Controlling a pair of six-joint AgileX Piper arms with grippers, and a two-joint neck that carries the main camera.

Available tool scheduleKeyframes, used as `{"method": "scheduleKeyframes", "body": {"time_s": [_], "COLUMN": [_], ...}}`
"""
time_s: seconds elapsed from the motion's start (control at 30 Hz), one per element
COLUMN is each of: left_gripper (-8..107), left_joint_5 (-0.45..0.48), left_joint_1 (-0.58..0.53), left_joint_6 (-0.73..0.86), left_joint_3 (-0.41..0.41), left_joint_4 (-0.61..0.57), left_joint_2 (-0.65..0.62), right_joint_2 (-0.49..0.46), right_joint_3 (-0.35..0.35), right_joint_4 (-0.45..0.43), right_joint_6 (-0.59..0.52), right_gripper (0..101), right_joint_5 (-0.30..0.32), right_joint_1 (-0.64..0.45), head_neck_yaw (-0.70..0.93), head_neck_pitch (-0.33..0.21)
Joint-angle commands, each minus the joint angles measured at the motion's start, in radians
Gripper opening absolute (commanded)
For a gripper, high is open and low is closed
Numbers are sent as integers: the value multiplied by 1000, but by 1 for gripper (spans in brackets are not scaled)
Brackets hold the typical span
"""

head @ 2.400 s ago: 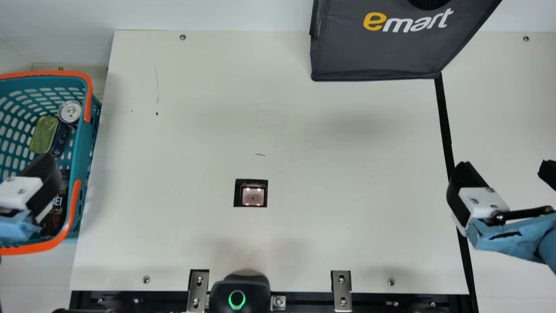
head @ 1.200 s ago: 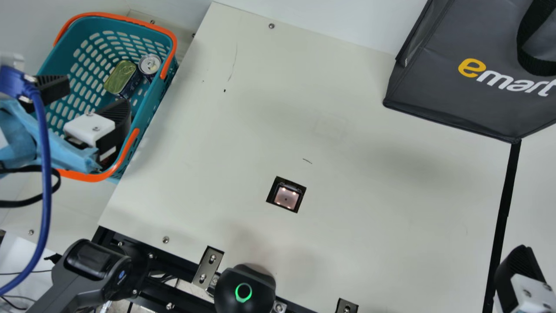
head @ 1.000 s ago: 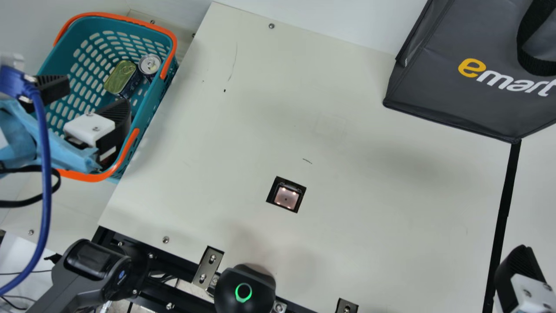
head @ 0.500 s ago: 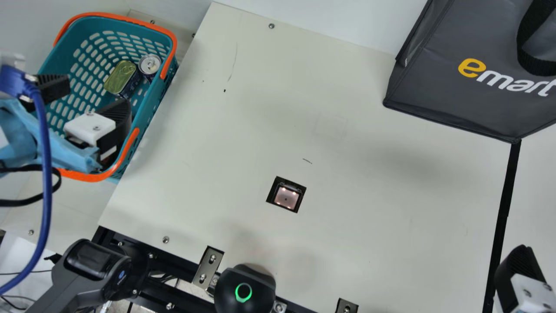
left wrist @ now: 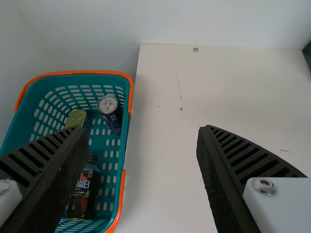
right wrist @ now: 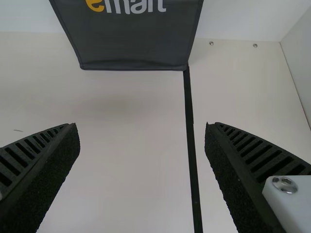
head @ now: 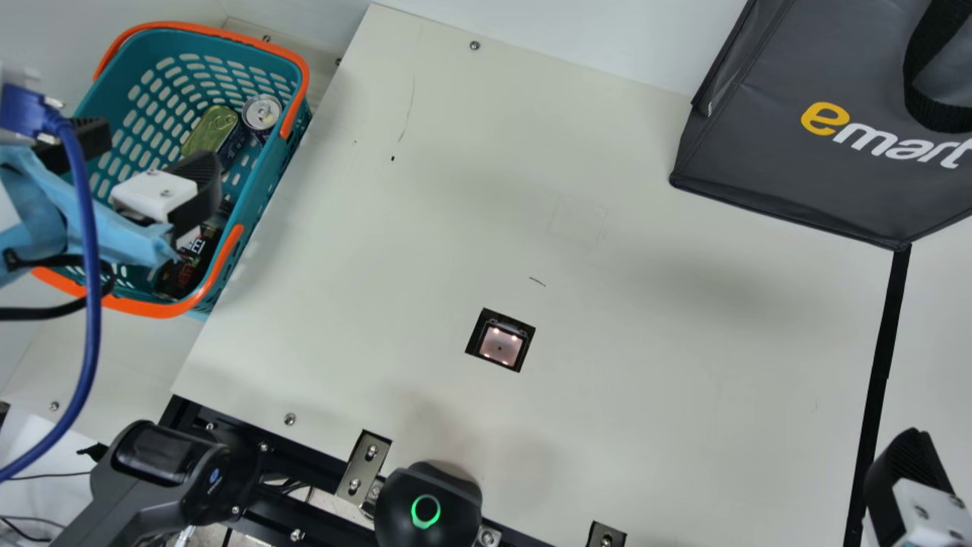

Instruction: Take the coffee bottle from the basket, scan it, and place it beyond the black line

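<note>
The job is at the first step, getting the coffee bottle [left wrist: 83, 191] out. It is in the blue-green basket [head: 152, 49], with its cap end toward the drink can [head: 261, 112] and the flat tin [head: 211, 131]. The left gripper [left wrist: 142, 131] has its fingers spread wide and grips nothing; in the main view it is over the basket. The right gripper [right wrist: 142, 127] is let go too, with nothing between its fingers, near the black line [head: 885, 342]. The next move, I think, is to line the left fingers up on both sides of the bottle, go down and squeeze. They should mind the basket wall — a finger could bump it on the way in. After that the bottle has to be shown to the scanner window [head: 501, 343] in the table, and then set down past the line, so there is lots left to do. Half a second ago the left gripper was in a slightly different spot and hid more of the bottle; now it has shifted a little, and more of the bottle's label shows in the main view. The left arm's blue cable [head: 91, 289] has swung a bit as well. The can and tin have not moved, and the right gripper is just where it was — so is the dark bag [head: 774, 159].
</note>
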Motion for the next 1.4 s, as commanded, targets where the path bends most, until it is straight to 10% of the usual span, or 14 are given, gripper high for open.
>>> {"method": "scheduleKeyframes", "body": {"time_s": [0.0, 0.77, 1.37], "left_gripper": [90, 90, 90], "left_joint_5": [-8, -63, -129], "left_joint_1": [54, 737, 703], "left_joint_6": [15, 532, 543], "left_joint_3": [6, -6, 58], "left_joint_4": [-15, -371, -285], "left_joint_2": [6, 227, 337], "right_joint_2": [0, 0, 0], "right_joint_3": [0, 0, 0], "right_joint_4": [0, 0, 0], "right_joint_6": [0, 0, 0], "right_gripper": [91, 91, 91], "right_joint_5": [0, 0, 0], "right_joint_1": [0, 0, 0], "head_neck_yaw": [2, 2, 2], "head_neck_pitch": [-26, -26, -26]}}
